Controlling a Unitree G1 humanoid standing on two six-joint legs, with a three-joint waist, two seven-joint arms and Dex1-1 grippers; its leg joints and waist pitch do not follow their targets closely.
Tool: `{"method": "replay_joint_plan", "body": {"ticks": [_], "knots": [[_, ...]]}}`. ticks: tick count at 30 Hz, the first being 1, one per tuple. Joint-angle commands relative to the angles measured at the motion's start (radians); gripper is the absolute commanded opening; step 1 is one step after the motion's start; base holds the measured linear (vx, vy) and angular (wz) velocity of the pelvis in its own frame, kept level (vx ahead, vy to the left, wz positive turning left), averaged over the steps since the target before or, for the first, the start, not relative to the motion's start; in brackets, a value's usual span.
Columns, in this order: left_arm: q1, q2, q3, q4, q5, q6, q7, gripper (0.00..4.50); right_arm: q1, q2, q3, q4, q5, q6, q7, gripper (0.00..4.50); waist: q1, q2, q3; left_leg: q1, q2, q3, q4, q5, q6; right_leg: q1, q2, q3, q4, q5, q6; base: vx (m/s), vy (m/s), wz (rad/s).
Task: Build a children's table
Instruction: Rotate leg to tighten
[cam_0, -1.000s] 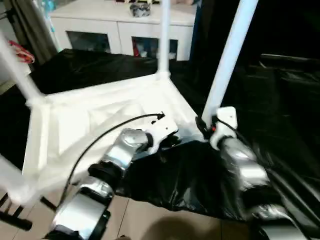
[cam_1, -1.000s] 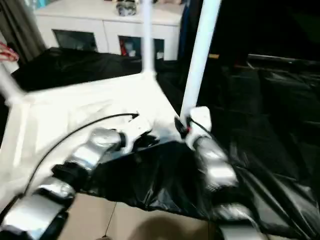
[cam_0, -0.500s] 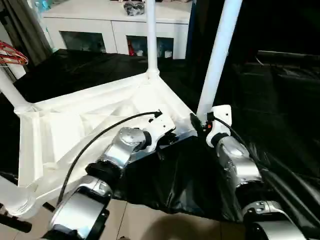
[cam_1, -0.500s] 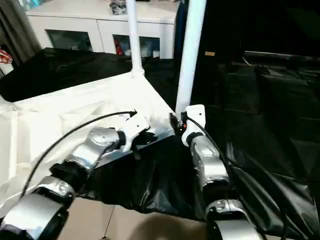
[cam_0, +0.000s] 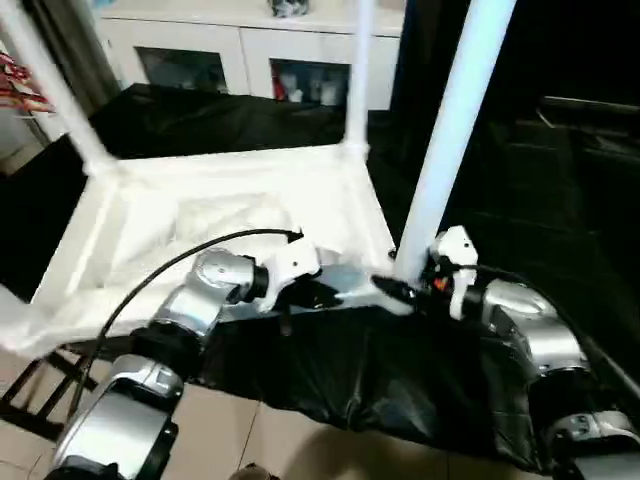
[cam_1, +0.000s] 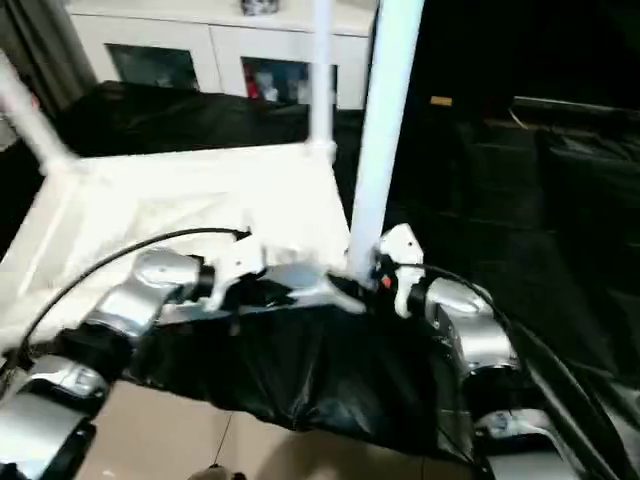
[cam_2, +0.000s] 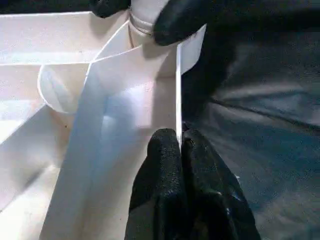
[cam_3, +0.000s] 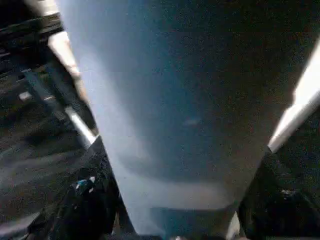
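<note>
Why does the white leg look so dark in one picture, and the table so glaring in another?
Right wrist view: the leg sits close, its near side in shadow. Left eye view: light glares off the table, hiding its underside ribs.

Looks like home room to me: white cabinet (cam_0: 255, 55) with glass doors along far wall, tiled floor (cam_0: 300, 440) below, grey curtain (cam_0: 70, 45) at side, black sheet (cam_0: 400, 370) spread over work area.

All-white table (cam_0: 230, 195), black sheet (cam_0: 400, 370)
</note>
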Motion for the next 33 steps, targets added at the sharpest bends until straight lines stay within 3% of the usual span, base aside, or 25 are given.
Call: {"method": "replay_joint_plan", "body": {"ticks": [1, 6, 20, 24, 26, 30, 33], "knots": [[-0.009, 0.006, -0.003, -0.035, -0.031, -0.025, -0.049, 0.0, 0.007, -0.026, 0.051, -0.053, 0.02, 0.036, 0.124, 2.76, 0.004, -0.008, -0.066, 0.011, 0.022, 0.005, -0.058, -0.177, 0.092, 0.059, -0.045, 0.03, -0.047, -0.02, -0.284, 0.0, 0.0, 0.0], [-0.018, 0.032, 0.001, -0.021, -0.038, -0.038, -0.088, 0.0, 0.001, -0.065, 0.083, -0.071, 0.013, 0.057, 0.219, 2.41, 0.014, -0.013, -0.068, 0.011, 0.021, 0.006, -0.053, -0.147, 0.105, 0.058, -0.045, 0.03, -0.042, 0.01, -0.292, 0.0, 0.0, 0.0], [-0.038, 0.034, 0.023, 0.006, -0.041, -0.034, -0.084, 0.0, 0.023, -0.077, 0.127, -0.098, 0.011, 0.094, 0.284, 2.12, 0.023, -0.013, -0.065, 0.01, 0.02, 0.004, -0.055, -0.18, 0.076, 0.055, -0.048, 0.032, -0.047, -0.074, -0.269, 0.0, 0.0, 0.0], [-0.037, 0.017, 0.03, 0.017, -0.029, -0.019, -0.02, 0.0, 0.047, -0.047, 0.106, -0.104, 0.024, 0.093, 0.216, 2.06, 0.024, -0.011, -0.062, 0.013, 0.022, 0.003, -0.059, -0.218, 0.058, 0.051, -0.047, 0.033, -0.052, -0.124, -0.258, 0.0, 0.0, 0.0], [-0.035, -0.014, 0.036, 0.023, -0.02, -0.003, 0.052, 0.0, 0.062, -0.002, 0.066, -0.078, 0.018, 0.073, 0.098, 2.03, 0.023, -0.012, -0.059, 0.013, 0.021, 0.003, -0.061, -0.24, 0.044, 0.05, -0.049, 0.034, -0.057, -0.167, -0.246, 0.0, 0.0, 0.0], [-0.029, -0.063, 0.037, 0.019, -0.016, 0.016, 0.118, 0.0, 0.08, 0.053, 0.033, -0.053, 0.013, 0.068, -0.03, 1.99, 0.013, -0.02, -0.053, 0.013, 0.017, -0.001, -0.07, -0.282, 0.018, 0.051, -0.051, 0.035, -0.07, -0.298, -0.2, 0.0, 0.0, 0.0], [-0.029, -0.096, 0.035, 0.019, -0.009, 0.028, 0.167, 0.0, 0.088, 0.091, 0.014, -0.039, 0.007, 0.073, -0.111, 1.99, 0.01, -0.018, -0.054, 0.014, 0.017, -0.002, -0.071, -0.276, 0.017, 0.047, -0.05, 0.037, -0.074, -0.3, -0.187, 0.0, 0.0, 0.0]]}}
